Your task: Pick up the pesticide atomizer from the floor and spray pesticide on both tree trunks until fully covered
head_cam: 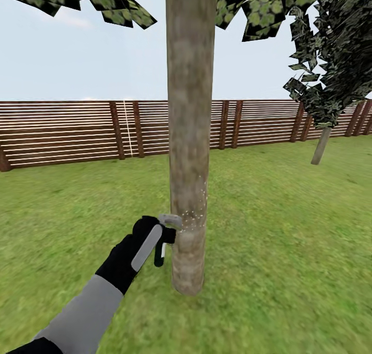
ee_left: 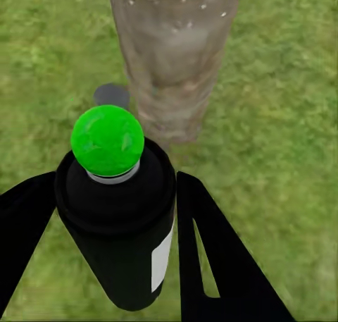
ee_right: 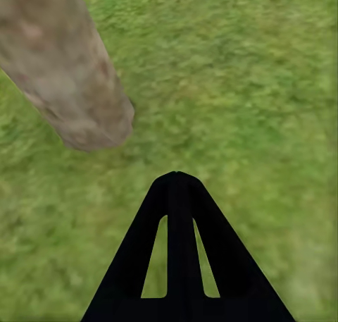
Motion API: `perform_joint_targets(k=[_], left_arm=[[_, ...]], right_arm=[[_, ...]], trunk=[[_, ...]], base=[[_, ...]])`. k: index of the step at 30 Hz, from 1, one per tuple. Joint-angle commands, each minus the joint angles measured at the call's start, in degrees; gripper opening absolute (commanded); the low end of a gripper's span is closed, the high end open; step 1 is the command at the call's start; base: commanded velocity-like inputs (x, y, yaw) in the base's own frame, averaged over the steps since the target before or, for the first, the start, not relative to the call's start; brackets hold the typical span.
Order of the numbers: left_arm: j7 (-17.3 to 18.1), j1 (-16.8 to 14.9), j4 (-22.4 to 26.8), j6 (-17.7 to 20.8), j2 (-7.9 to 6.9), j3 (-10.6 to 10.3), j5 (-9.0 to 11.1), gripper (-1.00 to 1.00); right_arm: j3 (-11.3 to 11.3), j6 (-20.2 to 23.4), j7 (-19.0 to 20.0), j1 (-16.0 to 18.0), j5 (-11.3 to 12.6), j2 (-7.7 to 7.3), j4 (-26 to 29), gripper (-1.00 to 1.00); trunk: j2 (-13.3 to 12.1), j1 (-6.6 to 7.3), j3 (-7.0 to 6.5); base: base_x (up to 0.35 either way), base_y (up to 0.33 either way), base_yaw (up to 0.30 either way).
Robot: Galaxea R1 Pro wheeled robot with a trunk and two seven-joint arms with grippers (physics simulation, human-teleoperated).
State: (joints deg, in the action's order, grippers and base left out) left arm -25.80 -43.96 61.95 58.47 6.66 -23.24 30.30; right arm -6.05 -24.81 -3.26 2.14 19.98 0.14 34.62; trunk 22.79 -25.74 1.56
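The near tree trunk [head_cam: 190, 137] rises thick and grey-brown in the middle of the head view. White pesticide specks [head_cam: 195, 215] dot its bark low down. My left gripper [head_cam: 166, 239] is at the trunk's left side, shut on the pesticide atomizer [head_cam: 170, 221], whose pale grey head almost touches the bark. In the left wrist view the atomizer [ee_left: 116, 216] is a black can with a round green top, clamped between the black fingers [ee_left: 211, 244], facing the trunk [ee_left: 176, 54]. My right gripper [ee_right: 176, 184] is shut on nothing above the grass beside the trunk's base [ee_right: 77, 89].
Green lawn [head_cam: 279, 240] lies all round the trunk. A brown slatted fence [head_cam: 67, 132] closes the far side. Another tree [head_cam: 321, 145] with a dark leafy crown stands far right near the fence. Leaves [head_cam: 103, 3] hang overhead.
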Motion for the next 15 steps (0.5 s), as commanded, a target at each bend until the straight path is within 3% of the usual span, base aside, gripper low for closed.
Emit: perform_joint_targets(k=[1,7,10,15], left_arm=[[-2.3,-2.7,1.3,1.5,0.14,0.0,0.9,-1.00],[-4.1,-11.6,1.4,1.5,0.79,0.0,1.2,-1.00],[-4.2,-14.4,1.5,1.5,0.87,0.0,2.6,-1.00],[-5.6,-21.9,1.3,1.5,1.01,-0.1,9.2,-1.00]], right_arm=[[-0.4,-0.2,-0.3,0.1,0.4,-0.05,0.0,-1.00],[-0.4,-0.2,-0.3,0.1,0.5,-0.05,-0.4,-1.00],[-0.4,-0.2,-0.3,0.1,0.5,-0.03,-0.8,-1.00],[-0.6,-0.2,-0.3,0.1,0.4,0.51,-1.4,-1.00]], trunk=[[0.1,-0.04,0.14],[0.1,-0.04,0.14],[0.1,-0.04,0.14],[0.1,-0.04,0.14]], base=[[0.000,0.000,0.000],[0.000,0.000,0.000],[0.000,0.000,0.000],[0.000,0.000,0.000]])
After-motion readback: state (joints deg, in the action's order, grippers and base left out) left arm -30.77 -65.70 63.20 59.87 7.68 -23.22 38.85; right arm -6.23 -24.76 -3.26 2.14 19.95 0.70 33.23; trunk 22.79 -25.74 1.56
